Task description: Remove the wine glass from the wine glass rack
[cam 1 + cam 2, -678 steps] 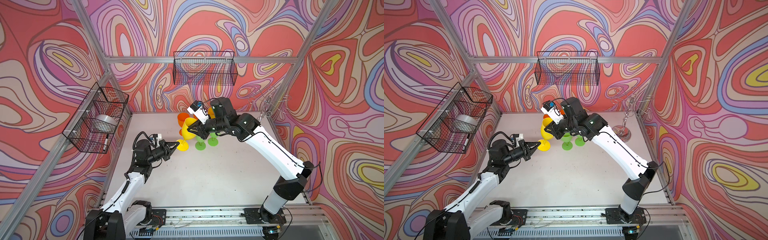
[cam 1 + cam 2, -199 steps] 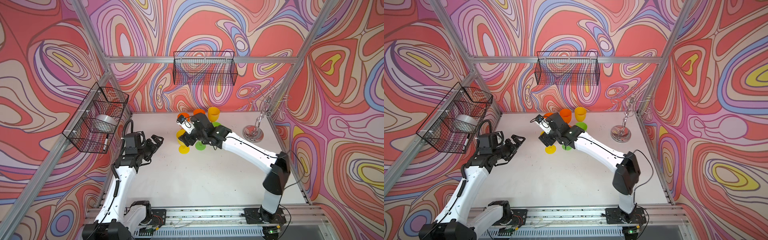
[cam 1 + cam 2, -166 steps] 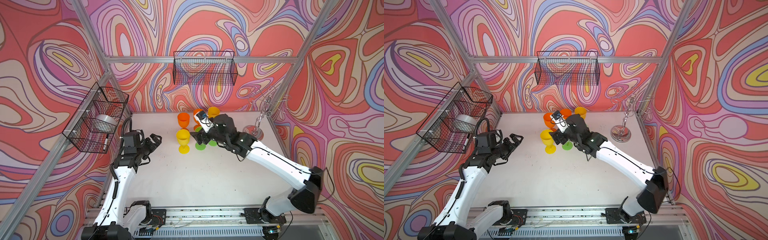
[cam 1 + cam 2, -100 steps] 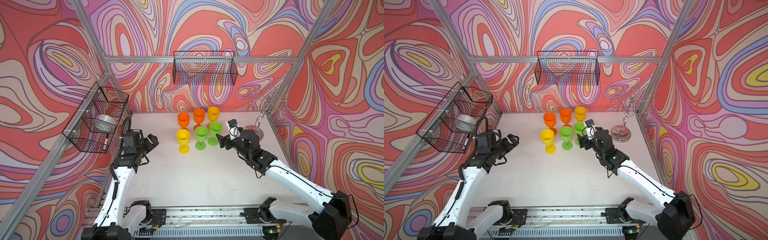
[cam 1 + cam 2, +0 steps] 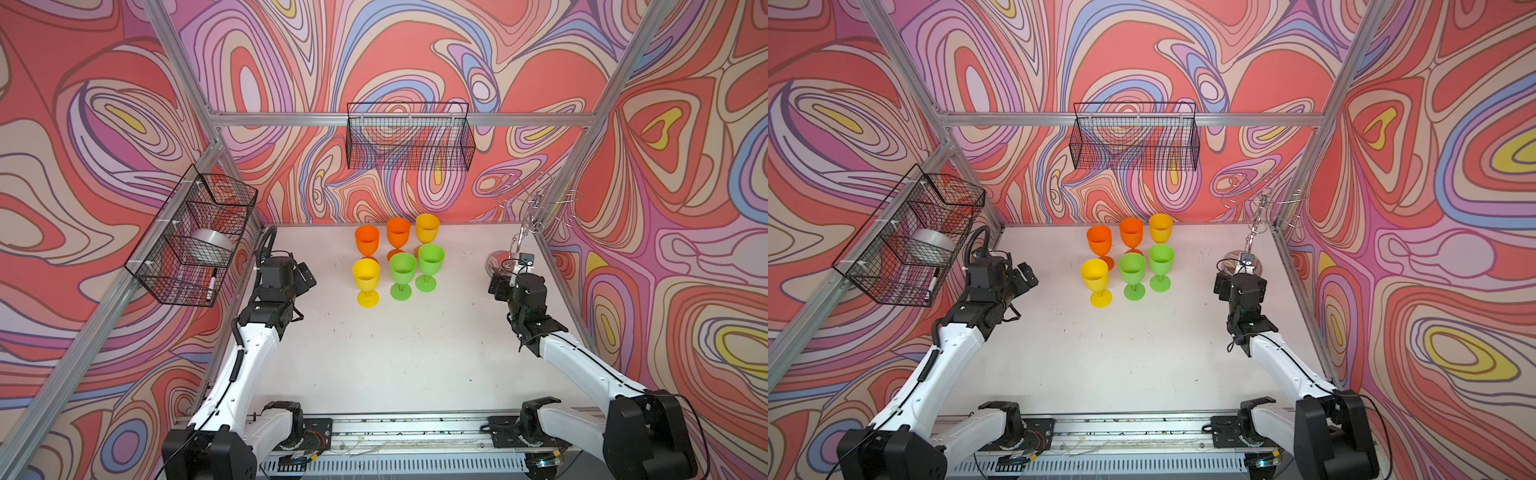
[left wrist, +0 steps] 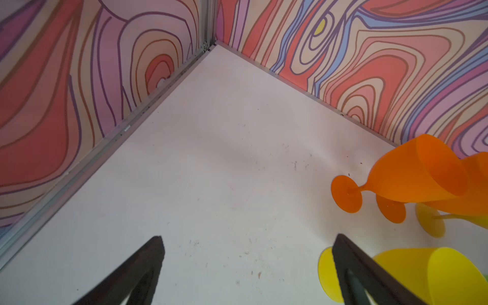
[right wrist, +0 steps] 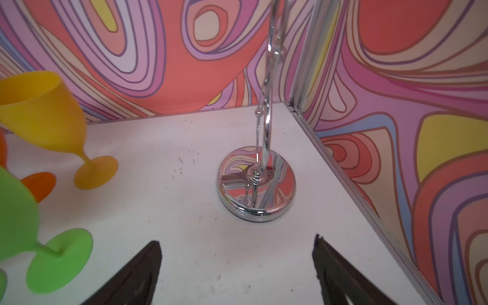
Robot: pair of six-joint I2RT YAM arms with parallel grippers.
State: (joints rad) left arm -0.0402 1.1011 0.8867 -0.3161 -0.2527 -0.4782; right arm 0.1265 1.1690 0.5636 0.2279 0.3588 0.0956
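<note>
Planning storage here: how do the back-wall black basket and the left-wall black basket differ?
The back-wall basket is one long undivided trough; the left-wall basket has partitions. The back-wall basket looks empty; the left-wall basket holds a silvery roll and a pen. Both are black wire mesh, wall-mounted.

A side basket [image 5: 178, 286] holds a silvery roll [image 5: 212, 243]; a back basket [image 5: 409, 143] hangs.

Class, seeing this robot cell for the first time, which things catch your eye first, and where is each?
First the swirling red, pink and purple walls all around, then the six bright wine glasses, orange, yellow and green, standing in two rows at the back middle of the white table. Next the chrome wine glass rack in the back right corner, with no glass on its arms.
</note>
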